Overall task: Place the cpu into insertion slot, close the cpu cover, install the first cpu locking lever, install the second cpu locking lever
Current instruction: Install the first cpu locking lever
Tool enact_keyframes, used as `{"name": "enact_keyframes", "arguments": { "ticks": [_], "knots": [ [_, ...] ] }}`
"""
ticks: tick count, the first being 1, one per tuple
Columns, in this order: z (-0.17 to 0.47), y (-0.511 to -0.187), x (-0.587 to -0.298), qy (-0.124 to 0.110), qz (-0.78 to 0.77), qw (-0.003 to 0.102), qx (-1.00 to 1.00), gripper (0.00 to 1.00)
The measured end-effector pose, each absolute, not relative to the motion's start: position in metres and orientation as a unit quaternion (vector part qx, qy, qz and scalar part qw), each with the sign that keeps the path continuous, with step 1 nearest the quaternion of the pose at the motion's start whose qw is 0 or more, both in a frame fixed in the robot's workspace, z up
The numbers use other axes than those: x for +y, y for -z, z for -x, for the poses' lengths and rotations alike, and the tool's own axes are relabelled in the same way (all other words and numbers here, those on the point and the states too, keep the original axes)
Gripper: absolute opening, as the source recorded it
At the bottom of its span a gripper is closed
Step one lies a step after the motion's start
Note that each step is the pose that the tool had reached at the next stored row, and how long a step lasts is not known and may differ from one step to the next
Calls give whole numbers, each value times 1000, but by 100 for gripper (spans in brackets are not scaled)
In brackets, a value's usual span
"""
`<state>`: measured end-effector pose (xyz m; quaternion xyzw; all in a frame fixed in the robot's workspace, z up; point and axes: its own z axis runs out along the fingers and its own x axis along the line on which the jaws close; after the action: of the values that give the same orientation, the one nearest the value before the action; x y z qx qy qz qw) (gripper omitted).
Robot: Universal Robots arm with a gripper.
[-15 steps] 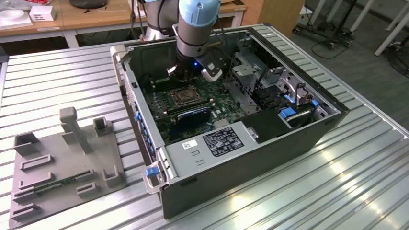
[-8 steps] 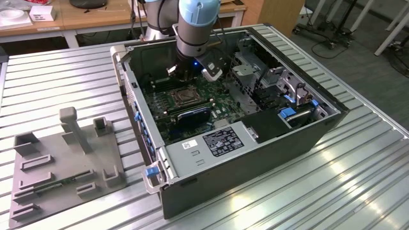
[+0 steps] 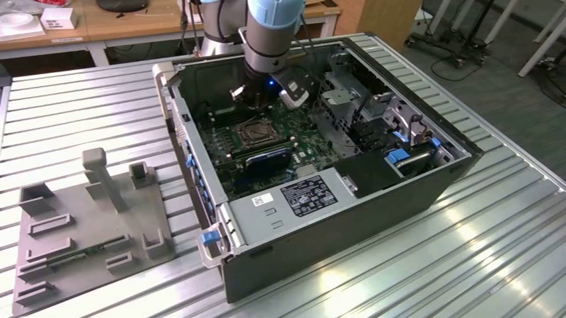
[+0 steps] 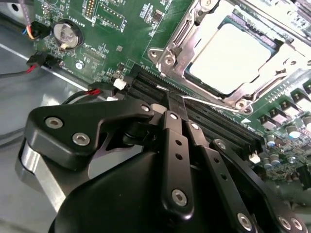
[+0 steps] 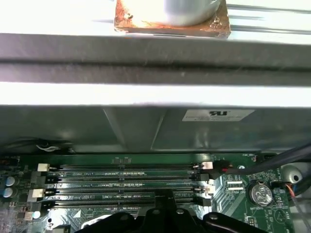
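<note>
**A:** In the middle of the motherboard [image 4: 121, 29], inside the open computer case [image 3: 372, 199], where does the cpu [image 4: 233, 58] lie?

**B:** It lies flat in the insertion slot [image 3: 252, 132]. In the second wrist view its pale face shows through the cut-out of the cpu cover [image 4: 181, 46]. The cover looks to be down over it, so I judge the levers are the step in hand.

**A:** And the claw?

**B:** The gripper [image 4: 175, 99] has its fingers pressed together with nothing between them. It hangs above the long black memory slots [image 4: 209, 119], just beside the socket's nearer edge. In the exterior view the gripper [image 3: 254, 106] is low inside the case, on the side of the socket towards the case's far wall.

**A:** Can you see the levers?

**B:** A thin bright wire [image 4: 214, 103] runs along the socket edge that faces the memory slots. I take it for one lever. I cannot tell whether it is caught under its hook.

**A:** How would you do this step well?

**B:** Closed tips suit it, since they make one blunt point to push with. I would bear on the wire's free end and not on the cover or the chip. I would press it down first, then sideways under the hook. The push should be slow and in line with the socket edge, because a slip would land on the memory slots or on the small parts at the board's edge. The red and black wires [image 4: 95, 91] close to the fingers should be kept clear.
</note>
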<state>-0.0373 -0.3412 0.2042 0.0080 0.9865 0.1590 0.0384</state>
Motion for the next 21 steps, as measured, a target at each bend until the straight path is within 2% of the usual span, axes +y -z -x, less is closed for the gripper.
{"name": "enact_keyframes", "arguments": {
  "ticks": [21],
  "knots": [
    [37, -205, -329, -130, -7, 41, 991, 11]
  ]
}}
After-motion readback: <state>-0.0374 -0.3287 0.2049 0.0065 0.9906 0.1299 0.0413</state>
